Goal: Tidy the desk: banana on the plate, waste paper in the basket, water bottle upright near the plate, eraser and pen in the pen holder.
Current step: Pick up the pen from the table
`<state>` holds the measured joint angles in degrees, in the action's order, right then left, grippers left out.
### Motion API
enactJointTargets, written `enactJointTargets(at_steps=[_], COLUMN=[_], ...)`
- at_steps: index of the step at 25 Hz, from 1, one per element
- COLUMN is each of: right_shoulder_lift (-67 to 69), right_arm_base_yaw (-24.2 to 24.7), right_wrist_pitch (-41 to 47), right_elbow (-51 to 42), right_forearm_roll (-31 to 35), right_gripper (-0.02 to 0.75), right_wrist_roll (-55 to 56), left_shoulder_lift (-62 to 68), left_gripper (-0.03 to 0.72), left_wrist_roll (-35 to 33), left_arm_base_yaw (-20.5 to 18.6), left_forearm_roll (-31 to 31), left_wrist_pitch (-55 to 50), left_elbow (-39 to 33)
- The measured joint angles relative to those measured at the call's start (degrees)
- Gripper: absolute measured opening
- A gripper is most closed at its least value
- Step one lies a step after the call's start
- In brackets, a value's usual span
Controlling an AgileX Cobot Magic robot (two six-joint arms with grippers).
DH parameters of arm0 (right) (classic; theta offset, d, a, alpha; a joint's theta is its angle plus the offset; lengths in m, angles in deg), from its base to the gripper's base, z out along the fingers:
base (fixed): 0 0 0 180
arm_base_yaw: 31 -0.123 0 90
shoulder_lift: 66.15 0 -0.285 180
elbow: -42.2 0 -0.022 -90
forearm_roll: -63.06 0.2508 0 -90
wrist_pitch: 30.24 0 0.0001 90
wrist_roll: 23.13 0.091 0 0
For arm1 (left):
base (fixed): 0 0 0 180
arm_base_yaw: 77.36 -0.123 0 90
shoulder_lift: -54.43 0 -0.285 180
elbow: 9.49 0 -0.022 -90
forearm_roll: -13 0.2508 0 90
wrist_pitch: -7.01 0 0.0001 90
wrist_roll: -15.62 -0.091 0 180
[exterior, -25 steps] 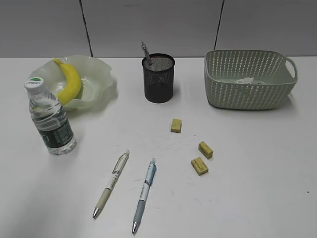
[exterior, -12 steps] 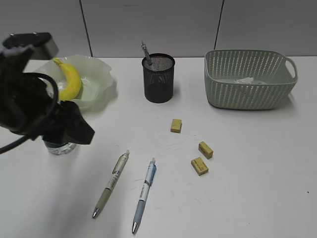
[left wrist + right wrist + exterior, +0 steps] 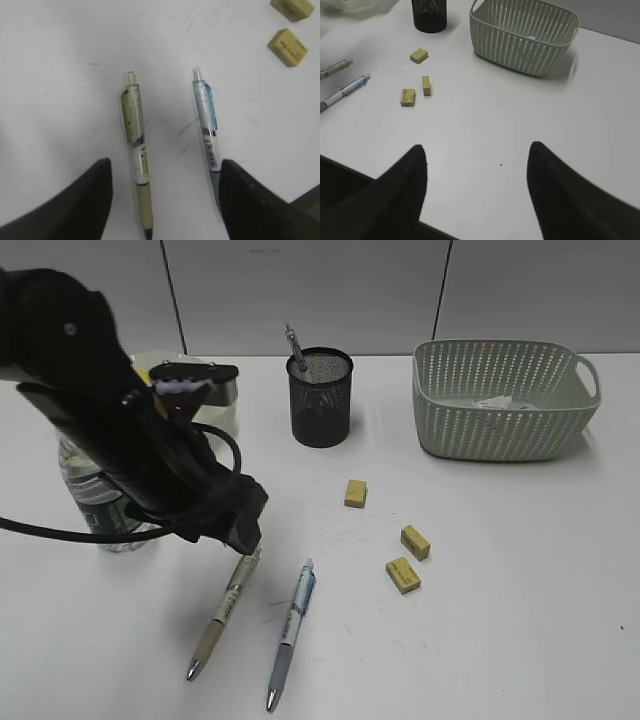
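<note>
My left gripper (image 3: 245,530) hangs open just above the two pens on the desk (image 3: 500,620). The olive pen (image 3: 136,135) lies between its fingers and the blue pen (image 3: 206,125) runs along the right finger (image 3: 250,200). Three yellow erasers (image 3: 356,493) (image 3: 415,542) (image 3: 403,575) lie to the right. The black pen holder (image 3: 321,398) holds one pen. Waste paper (image 3: 493,402) sits in the basket (image 3: 505,430). The water bottle (image 3: 95,495) stands upright behind my arm. The arm hides the banana and most of the plate (image 3: 225,400). My right gripper (image 3: 476,148) is open over bare desk.
In the right wrist view the basket (image 3: 522,35) and pen holder (image 3: 429,15) stand far ahead, with the erasers (image 3: 419,55) and pens (image 3: 345,92) off to the left. A dark cable trails from my left arm to the exterior view's left edge.
My left arm has swung in from the left and come down over the pens, now covering the plate and banana. Nothing on the desk has moved.
</note>
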<state>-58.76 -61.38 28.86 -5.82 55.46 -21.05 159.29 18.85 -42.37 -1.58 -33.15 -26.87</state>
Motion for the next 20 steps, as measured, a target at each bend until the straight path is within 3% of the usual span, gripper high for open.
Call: enactJointTargets(at_steps=[4,6,13,20], right_shoulder_lift=[0.0,0.0,0.0,0.0], right_arm_base_yaw=[0.0,0.0,0.0,0.0], right_wrist_pitch=[0.0,0.0,0.0,0.0], right_elbow=[0.0,0.0,0.0,0.0], right_forearm_roll=[0.0,0.0,0.0,0.0], right_gripper=[0.501,0.501,0.501,0.501], right_wrist_roll=[0.0,0.0,0.0,0.0], left_shoulder_lift=[7.2,10.2,16.4,20.0], left_gripper=[0.499,0.499,0.499,0.499], left_wrist_roll=[9.2,12.0,13.6,13.8], left_arm_base_yaw=[2.7,3.0,3.2,4.5], left_forearm_roll=[11.0,13.7,14.0,13.8], left_wrist_pitch=[-6.5,-8.9,-9.6,-11.7], left_elbow=[6.3,9.0,14.5,14.5])
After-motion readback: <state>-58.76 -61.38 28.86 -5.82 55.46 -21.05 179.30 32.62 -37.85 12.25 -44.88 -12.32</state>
